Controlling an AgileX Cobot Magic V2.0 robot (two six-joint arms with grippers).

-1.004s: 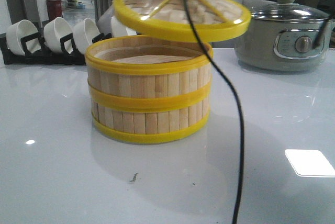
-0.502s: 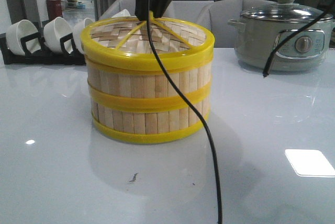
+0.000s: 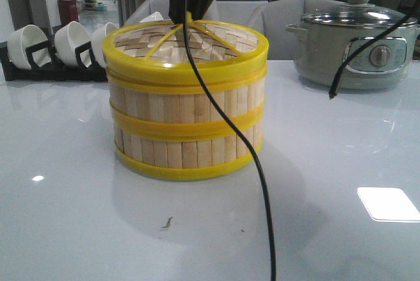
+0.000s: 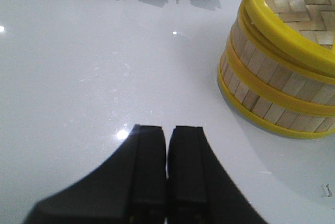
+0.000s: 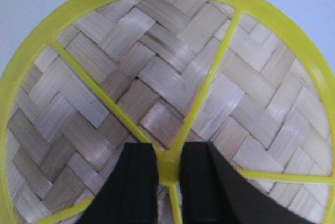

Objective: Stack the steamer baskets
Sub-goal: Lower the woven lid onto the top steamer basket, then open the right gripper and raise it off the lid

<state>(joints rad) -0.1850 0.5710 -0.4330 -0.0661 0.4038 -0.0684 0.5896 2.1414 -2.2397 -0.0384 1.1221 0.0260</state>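
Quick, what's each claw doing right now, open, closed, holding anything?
Left claw: closed, empty, over the table.
Right claw: closed on the lid's yellow knob, the lid on the stacked steamer baskets.

Kitchen-like setting: bowl rack (image 3: pixel 59 54), electric pot (image 3: pixel 354 44), white table (image 3: pixel 341 163).

Two round steamer baskets of pale bamboo slats with yellow plastic rims, one (image 3: pixel 187 148) under the other (image 3: pixel 187 100), just below the right arm's jaws. One flat woven bamboo lid with yellow spokes (image 5: pixel 172 85), its hub between those jaws. Four white ceramic bowls (image 3: pixel 69 41) and one black plastic rack (image 3: pixel 46 71), well beyond the jaws. One grey-green electric pot with glass lid (image 3: pixel 354 44), off to the jaws' right. Two black cables (image 3: pixel 230 123).
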